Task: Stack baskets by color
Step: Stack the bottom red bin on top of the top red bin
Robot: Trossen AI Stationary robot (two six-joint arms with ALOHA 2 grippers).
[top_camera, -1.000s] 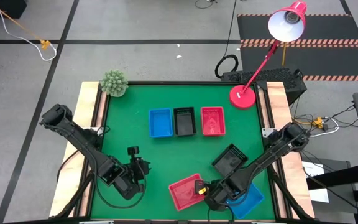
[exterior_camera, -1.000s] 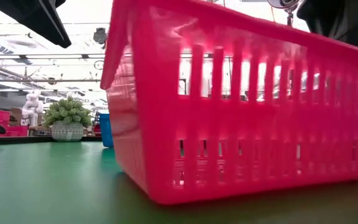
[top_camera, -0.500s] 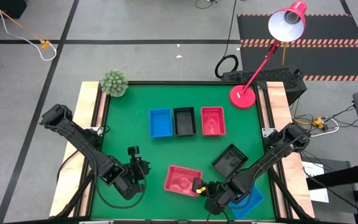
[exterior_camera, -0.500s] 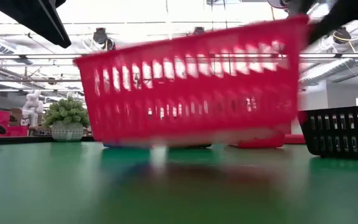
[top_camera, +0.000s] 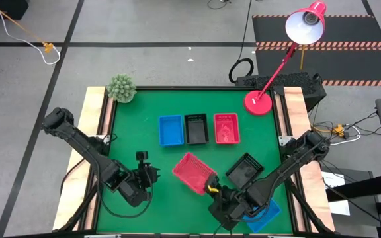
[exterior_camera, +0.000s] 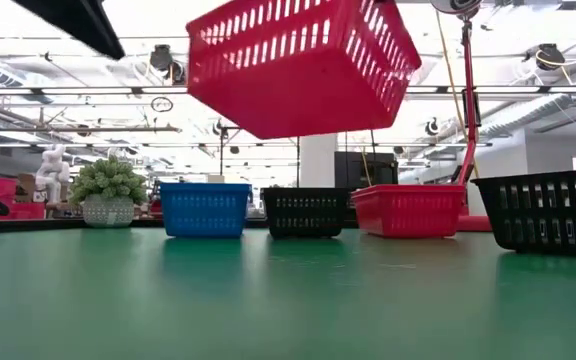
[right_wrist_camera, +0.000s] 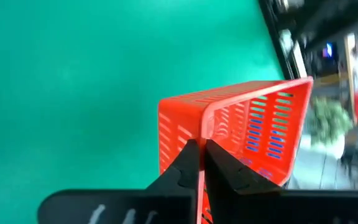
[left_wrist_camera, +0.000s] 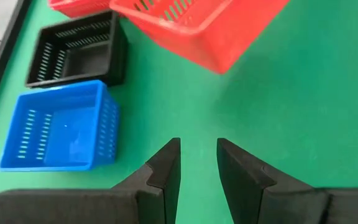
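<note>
A red basket (top_camera: 194,173) hangs tilted above the green table (top_camera: 137,139), with my right gripper (top_camera: 211,188) shut on it; the low view shows the red basket (exterior_camera: 298,65) high up. A blue basket (top_camera: 170,130), a black basket (top_camera: 196,128) and another red basket (top_camera: 227,127) stand in a row at mid-table. A second black basket (top_camera: 245,168) sits on the right. A second blue basket (top_camera: 264,213) lies partly under my right arm. My left gripper (left_wrist_camera: 197,146) stands open near the left front, nothing between its fingers. My right gripper pinches one wall of the red basket at its rim (right_wrist_camera: 202,127), near a corner, one finger inside the basket and one outside. The fingers come slanting down from the table's near right side. The basket is lifted clear of the table and hangs tilted.
A red lamp base (top_camera: 258,102) stands at the far right corner and a small potted plant (top_camera: 120,88) at the far left corner. Bare green table lies between the row of baskets and my left gripper (top_camera: 152,176).
My right gripper has risen and rolled, carrying the red basket toward the far edge. The basket stood on the table near the front edge; it tipped, came off the table, turned about, and now hangs tilted and clear.
</note>
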